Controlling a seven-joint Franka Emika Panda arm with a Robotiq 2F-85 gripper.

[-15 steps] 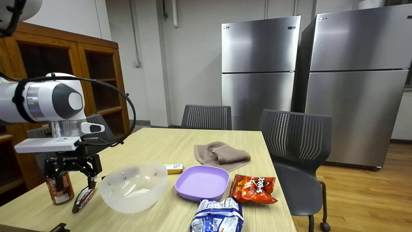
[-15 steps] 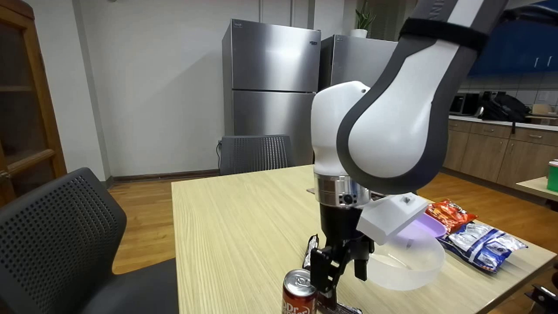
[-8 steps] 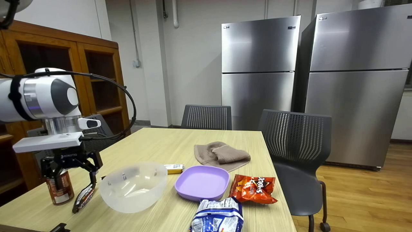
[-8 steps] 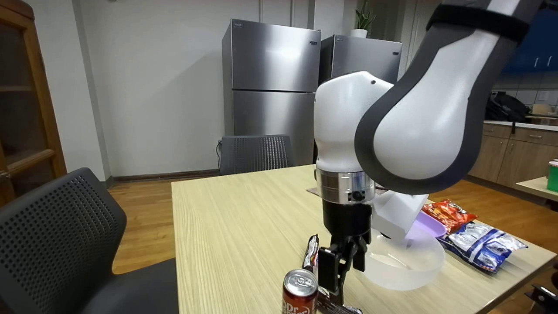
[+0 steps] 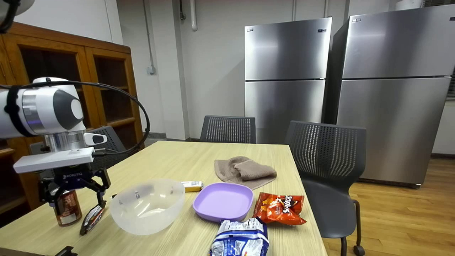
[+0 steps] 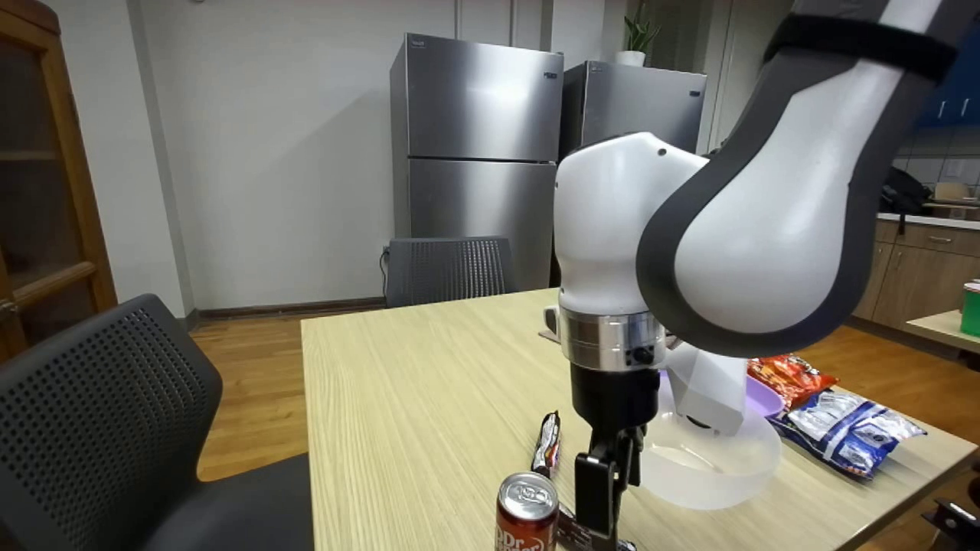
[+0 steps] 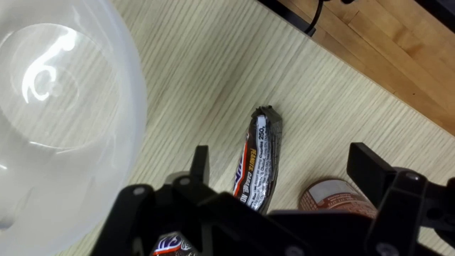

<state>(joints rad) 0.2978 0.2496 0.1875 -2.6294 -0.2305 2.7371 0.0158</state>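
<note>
My gripper (image 7: pixel 280 160) stands open above the table with nothing gripped. In the wrist view, a dark-wrapped candy bar (image 7: pixel 256 160) lies on the table in the space between the fingers, its lower end hidden by the gripper. A red soda can (image 7: pixel 334 197) is close to the right-hand finger and partly covered; it stands upright in both exterior views (image 5: pixel 69 211) (image 6: pixel 528 509). Another candy bar (image 6: pixel 547 444) lies behind the can. The translucent bowl (image 7: pixel 133 106) sits beside the gripper, on the other side from the can. Whether a finger touches the can I cannot tell.
Past the bowl are a purple plate (image 5: pixel 223 201), a yellow-wrapped bar (image 5: pixel 193 186), a red chip bag (image 5: pixel 280 208), a blue chip bag (image 5: pixel 241 238) and a brown towel (image 5: pixel 245 170). Chairs (image 5: pixel 227 129) stand around the table, whose edge (image 7: pixel 355 67) crosses the wrist view.
The gripper has turned about its upright axis, now showing its narrow side in an exterior view, and has shifted slightly. Its jaws have stayed open. The can, bars and bowl have not moved.
</note>
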